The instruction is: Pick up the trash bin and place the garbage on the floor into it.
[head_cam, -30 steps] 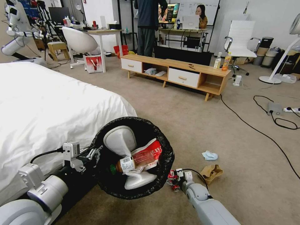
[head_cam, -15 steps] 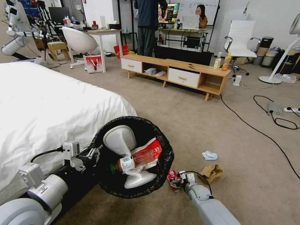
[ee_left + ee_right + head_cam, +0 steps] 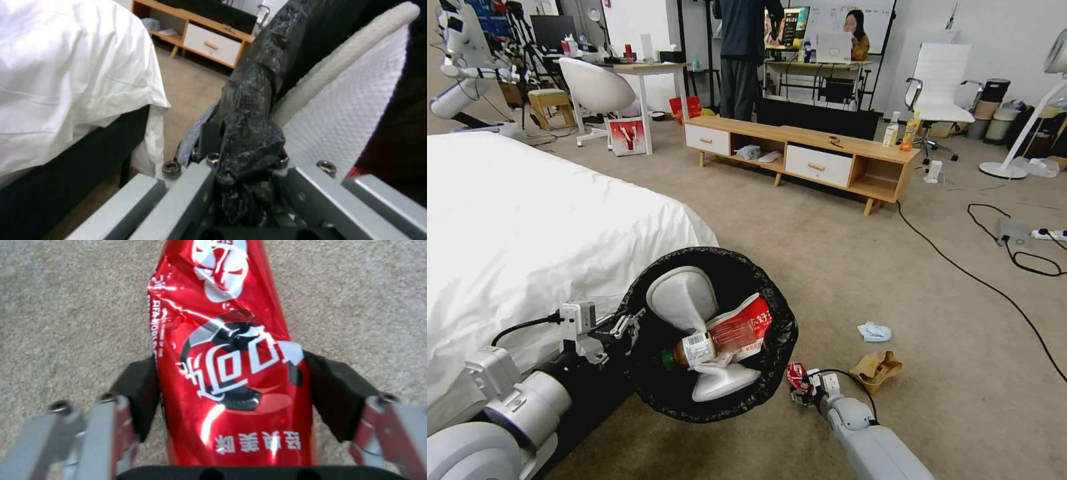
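The trash bin [image 3: 654, 393], lined with a black bag, hangs tilted beside the bed. My left gripper [image 3: 625, 326] is shut on its rim, and the left wrist view shows the black bag [image 3: 251, 110] pinched between the jaws of the left gripper [image 3: 247, 166]. Inside lie a bottle [image 3: 707, 345], a red-and-white carton [image 3: 754, 317] and white lid flaps [image 3: 684, 297]. My right gripper [image 3: 802, 389] is low over the floor [image 3: 827, 267], closing on a crushed red can [image 3: 794, 375]; its black pads [image 3: 338, 390] are at both sides of the can [image 3: 231, 366]. More garbage lies nearby: a light-blue mask [image 3: 874, 331] and a brown paper bag [image 3: 878, 368].
A white bed [image 3: 527, 233] fills the left. A low wooden cabinet [image 3: 800, 157] stands ahead, with bottles [image 3: 910, 131] on its right end. Black cables [image 3: 960, 267] cross the carpet on the right, ending at a power strip [image 3: 1050, 234]. A white chair [image 3: 940, 87] and people stand far off.
My right arm has come down toward the floor, with the red can at its fingertips. The bin and left arm have barely moved.
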Available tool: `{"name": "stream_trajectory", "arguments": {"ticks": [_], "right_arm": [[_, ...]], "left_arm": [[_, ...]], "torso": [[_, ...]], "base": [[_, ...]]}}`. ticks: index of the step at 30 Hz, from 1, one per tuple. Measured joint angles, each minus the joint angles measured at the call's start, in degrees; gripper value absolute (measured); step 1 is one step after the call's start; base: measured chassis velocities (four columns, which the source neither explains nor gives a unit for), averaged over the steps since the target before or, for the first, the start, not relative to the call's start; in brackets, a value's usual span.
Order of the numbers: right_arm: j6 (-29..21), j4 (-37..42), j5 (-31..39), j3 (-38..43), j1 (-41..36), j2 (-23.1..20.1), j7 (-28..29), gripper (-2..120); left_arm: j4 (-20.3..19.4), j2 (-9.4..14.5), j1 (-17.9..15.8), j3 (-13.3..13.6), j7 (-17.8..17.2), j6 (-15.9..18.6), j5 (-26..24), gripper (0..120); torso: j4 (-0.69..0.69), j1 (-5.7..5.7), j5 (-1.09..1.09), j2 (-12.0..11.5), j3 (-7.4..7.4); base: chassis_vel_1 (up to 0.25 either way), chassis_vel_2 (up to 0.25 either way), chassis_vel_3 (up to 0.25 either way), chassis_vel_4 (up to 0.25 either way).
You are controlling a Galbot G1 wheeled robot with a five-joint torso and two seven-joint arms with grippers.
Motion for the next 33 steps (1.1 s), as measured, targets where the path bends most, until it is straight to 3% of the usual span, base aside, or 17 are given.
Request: {"name": "stream_trajectory", "arguments": {"ticks": [12, 18, 22, 24, 27, 33], "right_arm": [[0.6, 0.5, -0.4, 0.0, -0.1, -0.2, -1.1, 41], [1.1, 1.9, -0.8, 0.3, -0.6, -0.6, -1.2, 36], [1.1, 6.6, -0.7, 1.0, -2.4, -2.1, 0.0, 36], [0.6, 14.5, 0.0, 2.9, -5.6, -5.1, 2.0, 36], [0.6, 17.6, 0.2, 3.8, -6.9, -6.7, 2.4, 36], [1.5, 30.9, 1.7, 8.7, -10.8, -13.7, 4.8, 36]], "left_arm": [[-0.1, -0.2, 0.3, 0.0, 0.0, 0.0, 0.1, 2], [-0.1, -0.2, 0.6, -0.1, 0.0, 0.0, 0.3, 2], [-0.1, -0.2, 0.8, 0.1, 0.0, 0.0, 0.4, 2], [-0.1, -0.1, 0.8, 0.2, -0.1, 0.0, 0.5, 2], [-0.1, -0.1, 0.8, 0.3, -0.2, 0.0, 0.5, 2], [-0.1, 0.1, 1.1, 0.8, -1.6, 0.6, 0.4, 2]], "torso": [[0.0, 0.0, 0.01, 0.0, 0.0], [0.01, 0.0, 0.02, 0.0, 0.01], [0.01, 0.0, 0.02, 0.0, 0.0], [0.01, 0.0, 0.02, 0.0, 0.0], [0.0, 0.0, 0.02, 0.0, 0.0], [0.0, 0.0, 0.01, 0.0, 0.0]], "base": [[0.0, 0.0, 0.0, 0.0], [0.0, 0.0, 0.0, 0.0], [0.0, 0.0, 0.0, 0.0], [0.0, 0.0, 0.0, 0.0], [0.0, 0.0, 0.0, 0.0], [0.0, 0.0, 0.0, 0.0]]}}
